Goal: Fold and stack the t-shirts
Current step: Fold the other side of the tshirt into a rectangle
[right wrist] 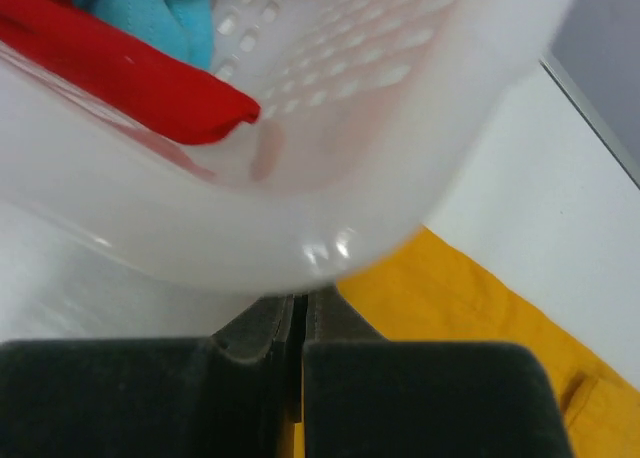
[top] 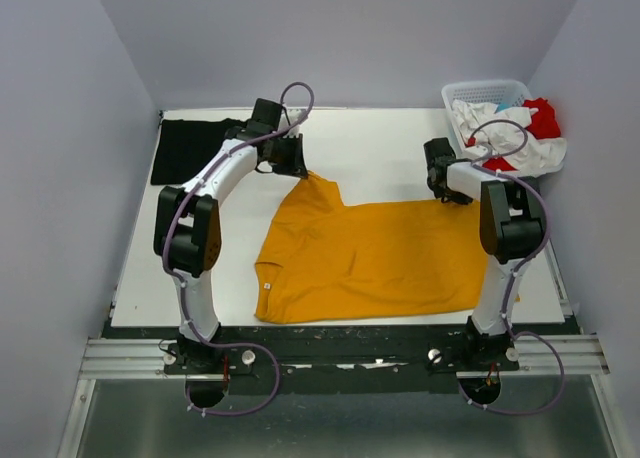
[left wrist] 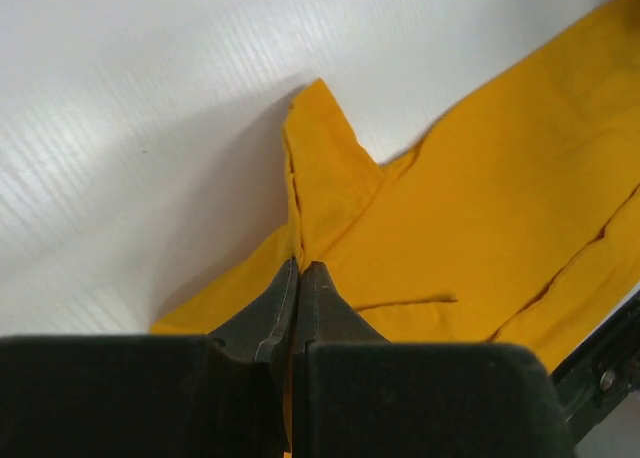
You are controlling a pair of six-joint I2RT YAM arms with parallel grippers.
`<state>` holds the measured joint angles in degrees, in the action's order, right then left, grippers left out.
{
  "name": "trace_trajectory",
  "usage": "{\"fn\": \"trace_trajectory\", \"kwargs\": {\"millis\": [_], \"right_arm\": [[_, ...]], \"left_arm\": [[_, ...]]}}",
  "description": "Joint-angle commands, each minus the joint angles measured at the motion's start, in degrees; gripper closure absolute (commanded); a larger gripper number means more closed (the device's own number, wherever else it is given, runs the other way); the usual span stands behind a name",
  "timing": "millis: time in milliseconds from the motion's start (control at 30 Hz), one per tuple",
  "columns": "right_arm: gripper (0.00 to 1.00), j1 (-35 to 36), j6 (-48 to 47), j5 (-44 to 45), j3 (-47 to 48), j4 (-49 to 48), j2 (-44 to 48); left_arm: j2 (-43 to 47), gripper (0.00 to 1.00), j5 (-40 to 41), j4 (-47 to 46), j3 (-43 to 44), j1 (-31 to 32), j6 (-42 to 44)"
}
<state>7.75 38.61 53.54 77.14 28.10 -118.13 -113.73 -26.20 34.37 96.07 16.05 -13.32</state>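
The mustard t-shirt (top: 370,258) lies spread flat in the middle of the table. My left gripper (top: 292,164) is at its far left sleeve; in the left wrist view the gripper (left wrist: 300,270) is shut on a pinched fold of the mustard cloth (left wrist: 480,228). My right gripper (top: 441,185) is at the shirt's far right corner; in the right wrist view the gripper (right wrist: 303,300) is shut with mustard cloth (right wrist: 470,308) showing between the jaws. A folded black t-shirt (top: 190,148) lies at the back left. White (top: 525,153) and red (top: 543,118) shirts are piled at the basket.
The white lattice basket (top: 485,88) stands at the back right, and in the right wrist view its wall (right wrist: 330,178) sits close in front of my fingers, with red cloth (right wrist: 130,78) and teal cloth (right wrist: 150,13) inside. Grey walls enclose the table.
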Motion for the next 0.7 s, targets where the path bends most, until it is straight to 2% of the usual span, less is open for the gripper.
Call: {"fn": "trace_trajectory", "kwargs": {"millis": [0,200,467,667], "right_arm": [[0.99,-0.4,-1.0,-4.0,-5.3,-4.2,7.3],[0.99,0.6,-0.2,-5.4,-12.5,-5.0,14.4],[0.99,1.1,1.8,-6.4,-19.9,-4.3,23.1],[0.99,1.1,3.0,-5.2,-22.0,-1.5,27.7]], "left_arm": [[6.7,1.00,-0.2,-2.2,-4.1,4.8,3.9],[15.4,1.00,0.8,-7.0,-14.7,9.0,3.2],[25.1,1.00,6.8,-10.4,-28.3,14.8,-0.5],[31.0,1.00,10.4,-11.7,-34.4,18.8,-5.0]]}}
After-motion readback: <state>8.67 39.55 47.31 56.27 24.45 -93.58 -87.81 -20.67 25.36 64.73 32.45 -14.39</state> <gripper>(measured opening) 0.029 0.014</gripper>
